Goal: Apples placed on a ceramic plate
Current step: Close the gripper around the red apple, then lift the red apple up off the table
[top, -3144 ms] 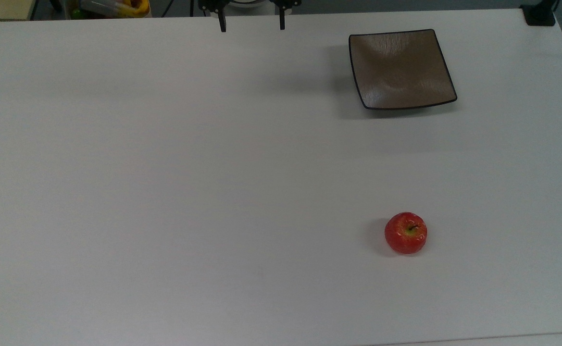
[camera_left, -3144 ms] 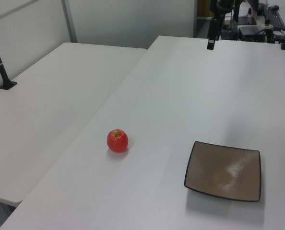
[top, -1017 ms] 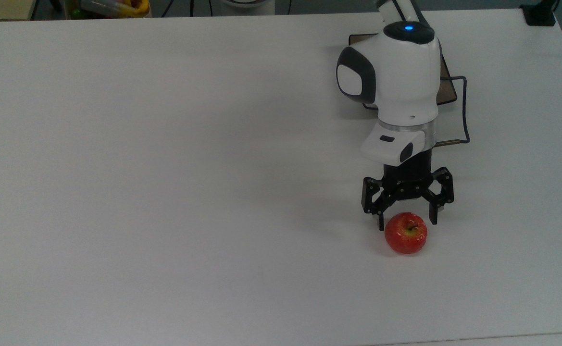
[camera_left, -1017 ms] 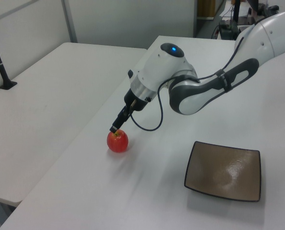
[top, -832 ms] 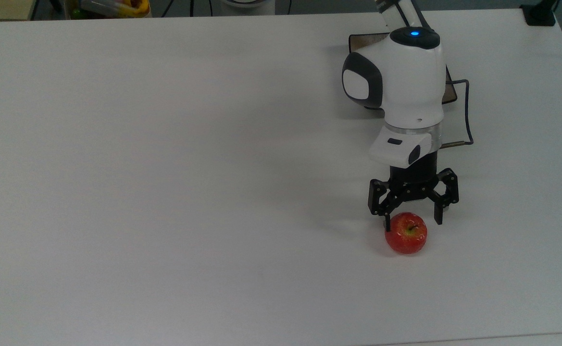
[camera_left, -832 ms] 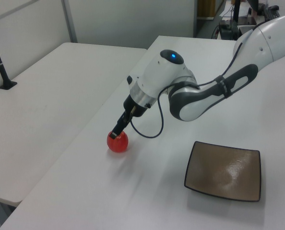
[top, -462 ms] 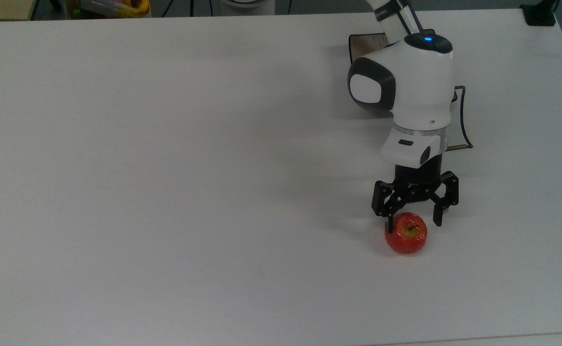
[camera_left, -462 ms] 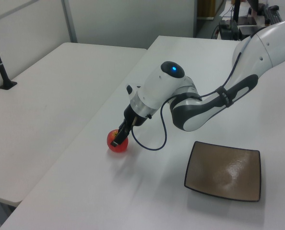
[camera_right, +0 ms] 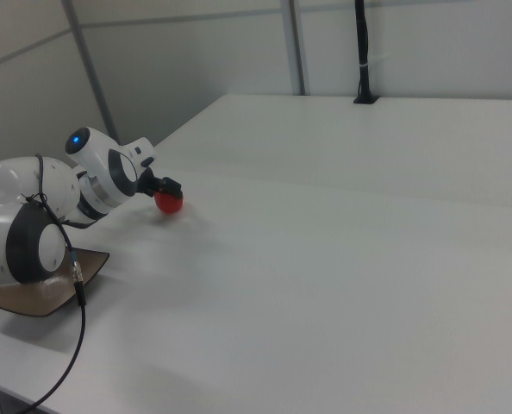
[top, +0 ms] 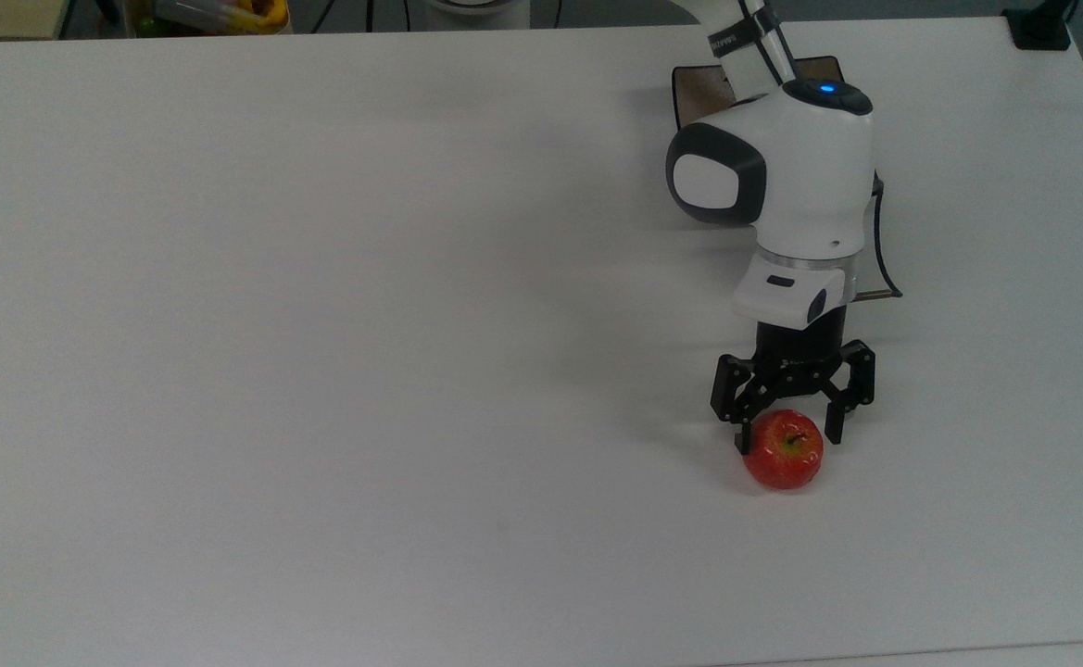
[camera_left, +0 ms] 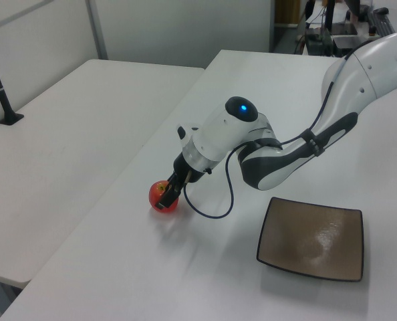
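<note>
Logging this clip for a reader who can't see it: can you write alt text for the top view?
A white robot arm reaches down over a white table, its black gripper open with a finger on either side of a small red apple resting on the table. The brown square ceramic plate sits farther back, mostly hidden behind the arm.

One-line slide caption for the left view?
Open hand straddles the apple on the white table; ceramic plate sits empty.

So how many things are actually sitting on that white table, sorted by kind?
Apple: 1, red
Ceramic plate: 1, brown and square
Total: 2 things on the table, plus the gripper straddling the apple.
</note>
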Robot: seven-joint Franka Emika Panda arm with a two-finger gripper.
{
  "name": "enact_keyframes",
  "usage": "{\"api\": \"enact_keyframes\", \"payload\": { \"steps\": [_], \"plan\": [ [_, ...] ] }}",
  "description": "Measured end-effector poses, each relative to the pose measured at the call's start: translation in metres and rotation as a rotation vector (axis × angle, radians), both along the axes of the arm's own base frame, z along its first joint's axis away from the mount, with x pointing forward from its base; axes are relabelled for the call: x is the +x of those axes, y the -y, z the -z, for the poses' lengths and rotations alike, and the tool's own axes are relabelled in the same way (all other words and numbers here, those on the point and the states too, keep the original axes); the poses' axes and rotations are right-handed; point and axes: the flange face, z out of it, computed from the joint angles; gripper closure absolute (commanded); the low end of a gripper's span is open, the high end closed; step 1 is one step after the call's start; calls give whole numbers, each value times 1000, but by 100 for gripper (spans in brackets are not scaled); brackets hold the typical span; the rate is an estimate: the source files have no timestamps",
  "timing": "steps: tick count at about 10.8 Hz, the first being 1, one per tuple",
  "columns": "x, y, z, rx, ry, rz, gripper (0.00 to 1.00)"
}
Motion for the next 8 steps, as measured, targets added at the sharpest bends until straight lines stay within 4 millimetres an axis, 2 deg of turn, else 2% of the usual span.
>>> {"api": "enact_keyframes", "payload": {
  "steps": [1, 2, 3, 4, 5, 6, 7, 8],
  "plan": [
    [1, 0, 2, -1, 2, 0, 0],
    [3, 0, 4, -1, 5, 1, 7],
    [5, 0, 5, -13, 15, -6, 28],
    [6, -1, 6, -30, 27, -15, 60],
    [6, -1, 7, -43, 34, -22, 79],
    [6, -1, 9, -49, 37, -26, 81],
    [6, -1, 7, -50, 40, -26, 88],
    [6, -1, 8, -50, 39, -27, 88]
  ]
}}
